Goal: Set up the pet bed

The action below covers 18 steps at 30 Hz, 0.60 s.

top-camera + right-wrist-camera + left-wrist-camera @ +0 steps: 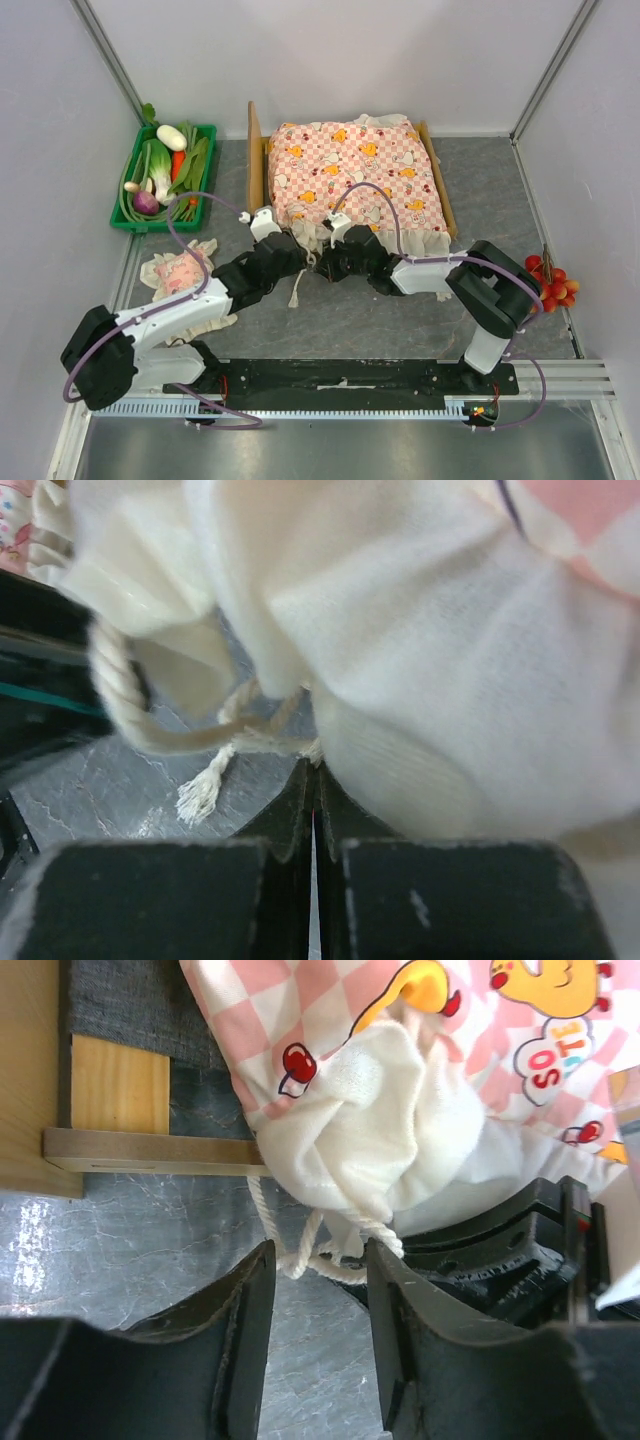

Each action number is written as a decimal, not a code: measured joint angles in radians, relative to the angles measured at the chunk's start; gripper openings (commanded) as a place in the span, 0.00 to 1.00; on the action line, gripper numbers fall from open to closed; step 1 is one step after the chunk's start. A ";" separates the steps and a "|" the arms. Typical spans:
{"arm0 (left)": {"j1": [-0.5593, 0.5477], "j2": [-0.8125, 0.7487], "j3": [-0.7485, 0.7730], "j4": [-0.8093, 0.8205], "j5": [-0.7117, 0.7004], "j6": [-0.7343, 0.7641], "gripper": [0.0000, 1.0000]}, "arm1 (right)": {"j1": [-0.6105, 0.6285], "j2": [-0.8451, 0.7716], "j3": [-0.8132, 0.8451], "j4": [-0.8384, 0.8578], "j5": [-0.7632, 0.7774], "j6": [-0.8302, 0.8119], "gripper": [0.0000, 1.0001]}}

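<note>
nearest the lens is my left claw point(320, 1260), released, jaws apart with nothing between them and its tips just short of a loop of white cord point(300, 1262). my right claw point(312, 770) is clenched tight, tips pressed to the bunched white frill point(430, 680) where the cord runs in. whether it nips a thread i cannot tell.

the pet bed point(254, 160) sits in the upper middle of the top view, on the grey table point(340, 320) near the back wall, with its headboard at the left. i judge the wood frame stiff and fairly light, so it should slide or lift as one piece. the near rail point(150, 1150) or the headboard's edge looks like the firm place to hold. the grey fabric base point(130, 1000) would likely sag, so i'd not grip there.

on it lies the pink-checked mattress point(350, 170), soft and floppy by the look of it, its frill hanging over the near edge. a pinch there would probably drag only a fold, and the thin cord likely slips.

further out, a small pink pillow point(182, 272) lies at left centre beside my left arm. a green tray point(160, 227) of vegetables is at upper left, and red fruit point(553, 284) at the right edge.
</note>
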 measured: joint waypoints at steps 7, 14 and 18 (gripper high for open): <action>-0.035 -0.117 -0.064 -0.016 0.000 0.040 0.58 | -0.001 -0.064 -0.030 -0.069 0.048 0.009 0.00; -0.089 -0.127 -0.161 -0.057 -0.001 0.043 0.61 | -0.001 -0.080 -0.042 -0.084 0.050 0.020 0.00; -0.108 -0.126 -0.169 -0.058 -0.002 0.052 0.62 | -0.001 -0.080 -0.042 -0.084 0.046 0.023 0.00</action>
